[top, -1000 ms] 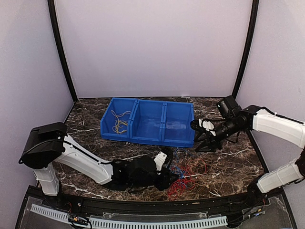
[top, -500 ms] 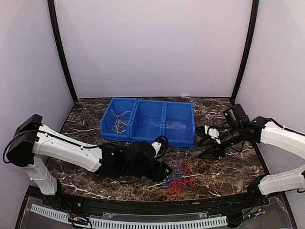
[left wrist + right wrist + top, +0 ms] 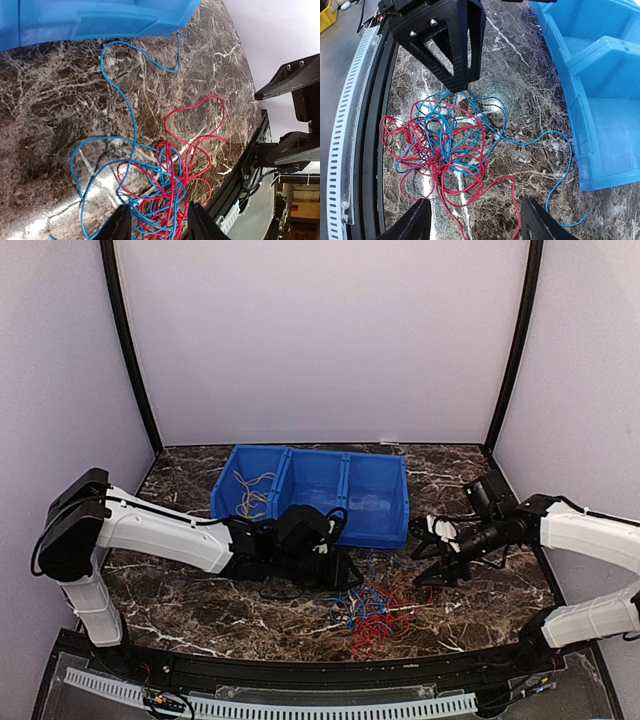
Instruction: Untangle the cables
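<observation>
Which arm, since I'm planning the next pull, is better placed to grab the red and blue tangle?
Probably left: the left gripper sits open at the edge of the tangle, wires below its jaws. The right gripper hovers farther off.

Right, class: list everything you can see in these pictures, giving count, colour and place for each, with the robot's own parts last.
bin: one, blue, three compartments, at the back of the table.
yellow-orange cables: a few, count unclear, in the bin's left compartment.
red cables: several loops, count unclear, tangled on the table in front of the bin.
blue cables: several loops, woven through the red ones; one strand trails towards the bin.
table: one, dark brown marble pattern.
left end effector: one, black, jaws apart, at the tangle.
right end effector: one, black, jaws apart, right of the tangle.
</observation>
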`<action>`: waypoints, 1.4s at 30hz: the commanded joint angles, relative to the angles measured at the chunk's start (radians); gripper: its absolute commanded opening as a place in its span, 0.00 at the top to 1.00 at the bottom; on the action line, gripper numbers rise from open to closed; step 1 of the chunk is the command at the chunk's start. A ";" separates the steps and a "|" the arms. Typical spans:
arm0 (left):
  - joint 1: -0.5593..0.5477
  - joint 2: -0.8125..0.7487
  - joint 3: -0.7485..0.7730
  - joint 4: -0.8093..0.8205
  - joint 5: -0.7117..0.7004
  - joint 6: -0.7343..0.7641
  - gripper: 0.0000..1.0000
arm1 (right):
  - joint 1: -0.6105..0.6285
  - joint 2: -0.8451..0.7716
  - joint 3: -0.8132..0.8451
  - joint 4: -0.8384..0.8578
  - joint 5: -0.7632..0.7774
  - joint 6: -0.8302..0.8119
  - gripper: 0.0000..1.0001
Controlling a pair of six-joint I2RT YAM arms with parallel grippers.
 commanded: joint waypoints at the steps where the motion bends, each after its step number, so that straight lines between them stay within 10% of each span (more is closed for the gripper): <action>1: 0.002 0.039 0.063 -0.097 0.078 -0.072 0.60 | 0.011 -0.006 -0.011 0.031 -0.005 -0.014 0.37; 12: 0.002 0.078 0.068 -0.105 0.149 -0.194 0.54 | 0.010 -0.012 -0.010 0.021 -0.012 -0.025 0.37; 21: 0.011 0.099 0.066 0.001 0.104 -0.224 0.70 | 0.011 0.004 -0.006 0.013 -0.013 -0.033 0.37; 29: 0.010 0.055 0.090 -0.033 -0.019 -0.119 0.99 | 0.012 -0.005 -0.010 0.013 -0.015 -0.036 0.37; 42: -0.040 -0.064 0.116 -0.050 -0.115 0.144 0.95 | 0.018 0.010 -0.008 0.016 -0.012 -0.036 0.37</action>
